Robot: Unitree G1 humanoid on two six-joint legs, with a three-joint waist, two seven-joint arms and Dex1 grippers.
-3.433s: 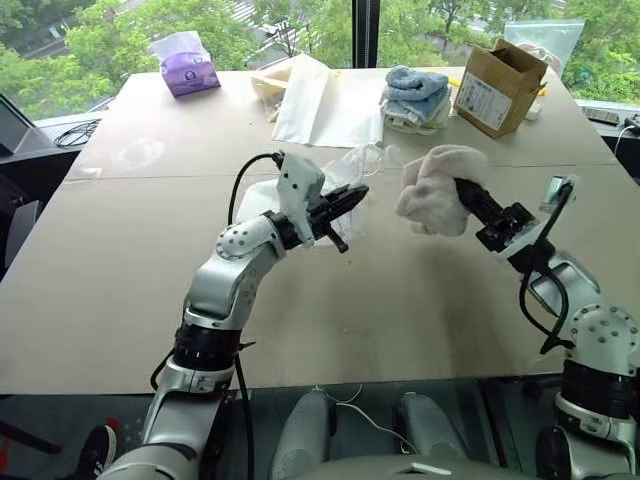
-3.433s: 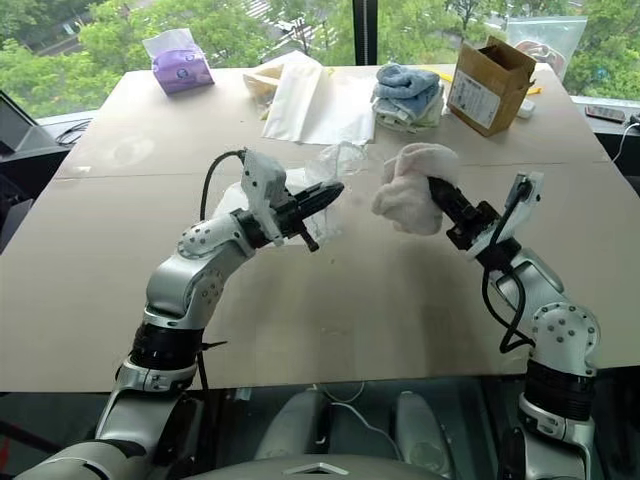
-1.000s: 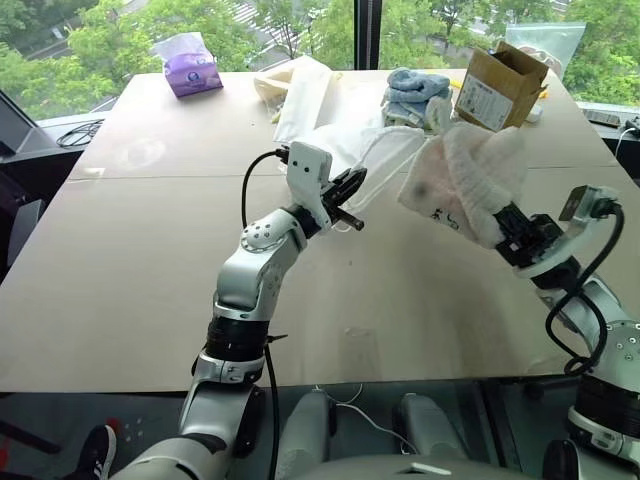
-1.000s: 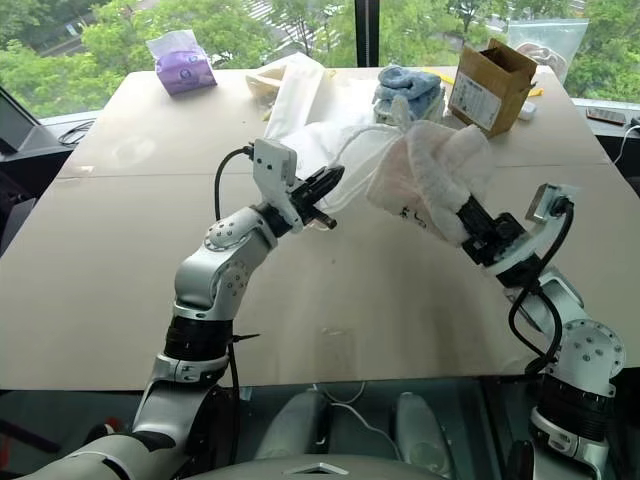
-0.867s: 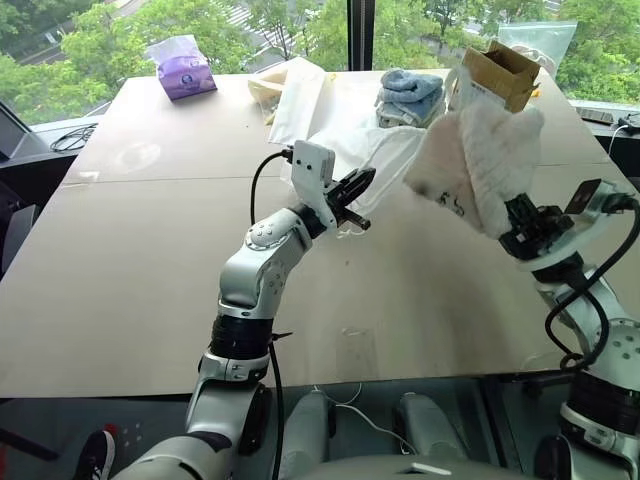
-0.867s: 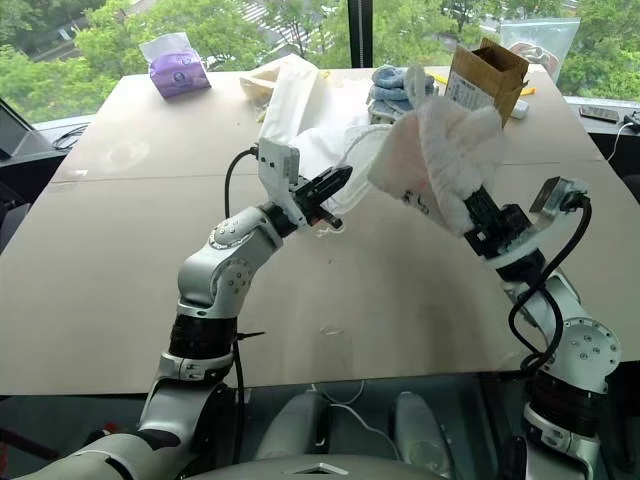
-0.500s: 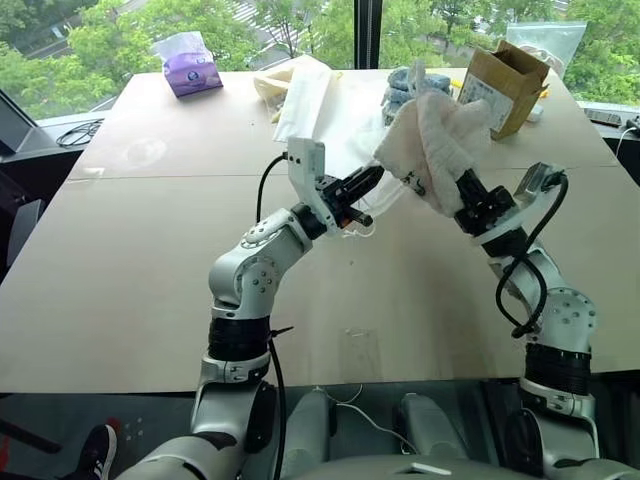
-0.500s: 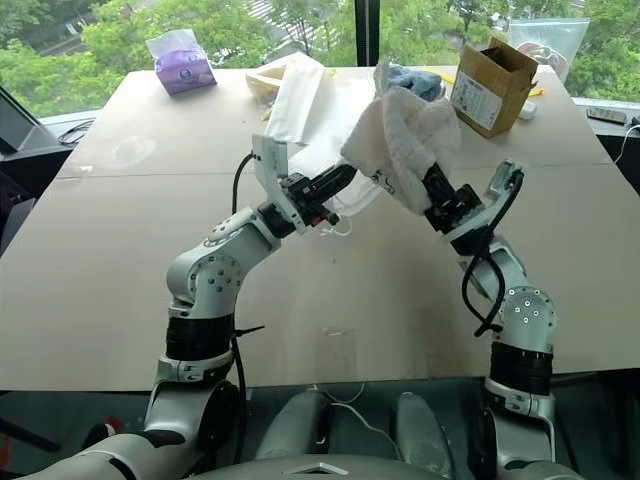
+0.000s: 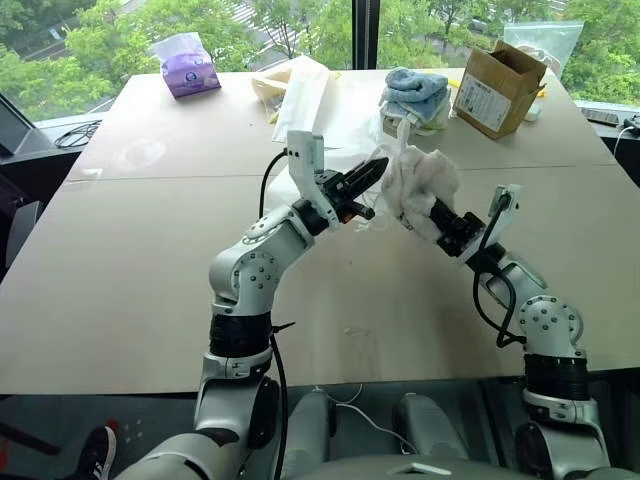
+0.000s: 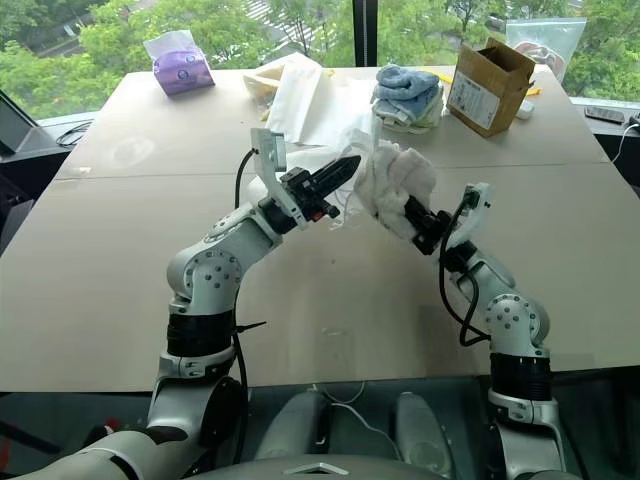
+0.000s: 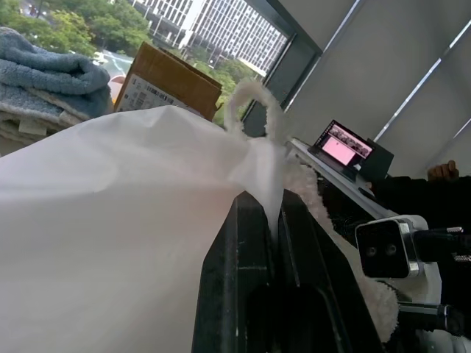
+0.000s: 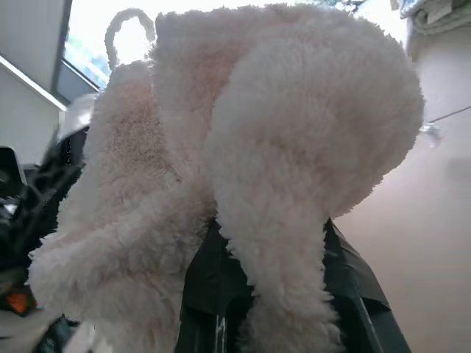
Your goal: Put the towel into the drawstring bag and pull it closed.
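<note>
Fluffy off-white terry, the towel (image 9: 420, 183) sits bunched over the tip of the right gripper (image 9: 432, 208), whose fingers are pinched on it, lifted above the tan table (image 9: 140, 260) near its middle. Just beside the towel, touching it on the side toward the purple tissue pack (image 9: 186, 67), the left gripper (image 9: 372, 172) has its fingers pressed together on the thin white fabric of the drawstring bag (image 11: 110, 220). One cord loop (image 11: 252, 103) stands up at the bag's mouth against the towel.

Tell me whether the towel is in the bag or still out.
Out. The towel is bunched bare in the right gripper, pressed against the bag pinched by the left gripper.
</note>
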